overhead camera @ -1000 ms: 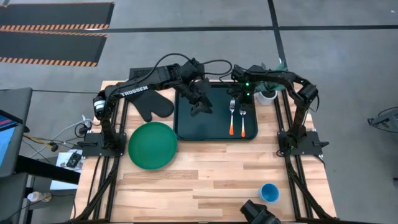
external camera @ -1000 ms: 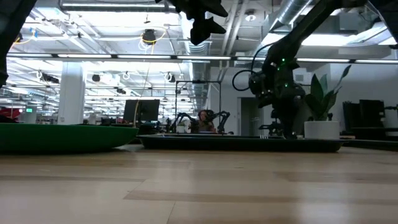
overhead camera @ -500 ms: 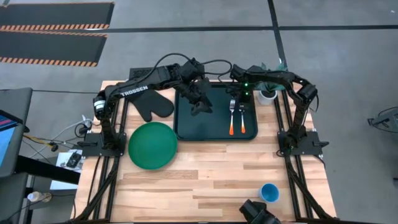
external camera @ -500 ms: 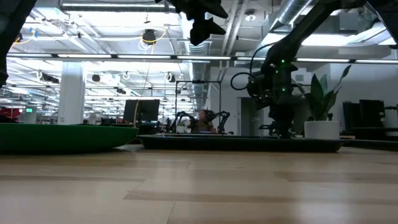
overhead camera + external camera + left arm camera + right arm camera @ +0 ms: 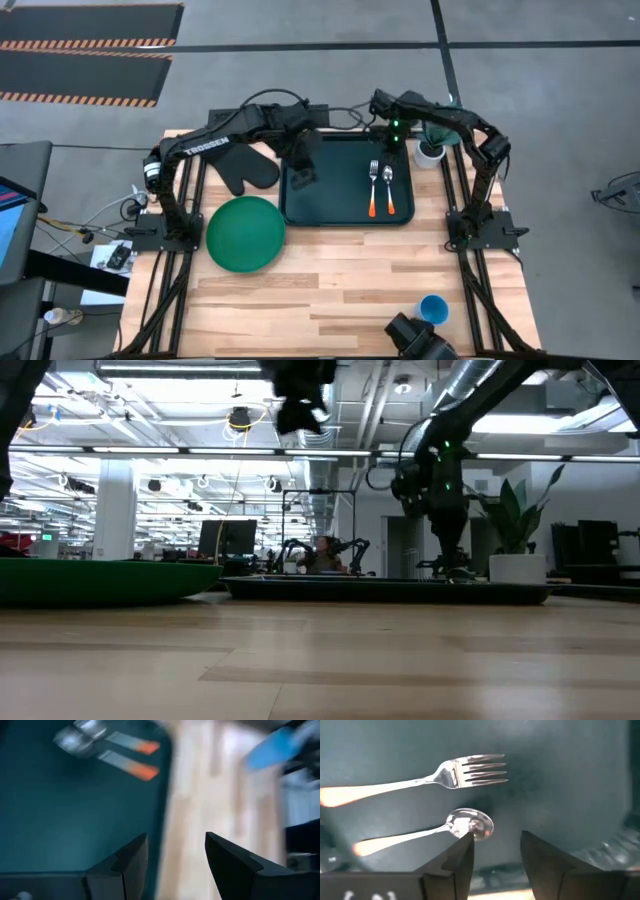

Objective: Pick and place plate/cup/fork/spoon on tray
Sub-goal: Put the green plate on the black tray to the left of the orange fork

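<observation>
The dark tray [image 5: 335, 200] lies at the table's far middle. On its right part the fork [image 5: 373, 188] and the spoon [image 5: 389, 190] lie side by side, orange handles toward the near edge. My right gripper [image 5: 395, 140] hovers open just beyond the spoon's bowl [image 5: 470, 825], above the tray's far right part. My left gripper [image 5: 301, 172] hangs open high over the tray's left part. The green plate [image 5: 245, 233] rests on the wood left of the tray. The blue cup [image 5: 433, 309] stands near the table's near right edge.
A black oven mitt [image 5: 240, 170] lies left of the tray, beyond the plate. A white pot with a plant [image 5: 430, 150] stands at the tray's far right corner. Bare wood spreads across the table's near middle.
My right gripper has come away from the spoon's bowl end, going up and toward the far edge; the spoon stays flat on the tray beside the fork. My left gripper has swung from over the tray's middle toward the table's left.
</observation>
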Tool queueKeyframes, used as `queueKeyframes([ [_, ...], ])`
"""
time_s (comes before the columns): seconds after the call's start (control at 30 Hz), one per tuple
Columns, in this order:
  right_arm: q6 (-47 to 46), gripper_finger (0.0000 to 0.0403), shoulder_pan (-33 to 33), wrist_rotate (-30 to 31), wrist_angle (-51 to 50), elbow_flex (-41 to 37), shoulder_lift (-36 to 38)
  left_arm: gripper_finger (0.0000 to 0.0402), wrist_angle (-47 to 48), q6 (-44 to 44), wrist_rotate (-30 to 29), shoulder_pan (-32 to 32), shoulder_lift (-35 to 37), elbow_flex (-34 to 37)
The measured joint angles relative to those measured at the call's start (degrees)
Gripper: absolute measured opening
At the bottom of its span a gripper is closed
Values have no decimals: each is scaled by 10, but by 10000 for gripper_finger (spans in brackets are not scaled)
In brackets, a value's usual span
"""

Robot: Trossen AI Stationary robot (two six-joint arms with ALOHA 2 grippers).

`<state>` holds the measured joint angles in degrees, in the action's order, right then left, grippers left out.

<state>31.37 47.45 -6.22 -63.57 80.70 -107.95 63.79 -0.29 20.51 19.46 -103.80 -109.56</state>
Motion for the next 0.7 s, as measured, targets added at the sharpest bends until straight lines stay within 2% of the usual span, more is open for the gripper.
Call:
queueKeyframes([
  [0.2,-25,208,0,-40,-141,144,1,183,119,5,-157,0,48,21],
  [0.3,-47,210,0,-71,-182,199,24,183,123,4,-171,6,82,75],
  [0.47,-66,208,11,-163,-180,220,130,183,43,-53,-175,28,148,242],
  [0.6,-82,209,8,-180,-159,220,219,183,-15,-110,-181,53,197,394],
  [0.7,-89,209,2,-181,-149,220,275,183,-37,-122,-182,67,222,481],
])
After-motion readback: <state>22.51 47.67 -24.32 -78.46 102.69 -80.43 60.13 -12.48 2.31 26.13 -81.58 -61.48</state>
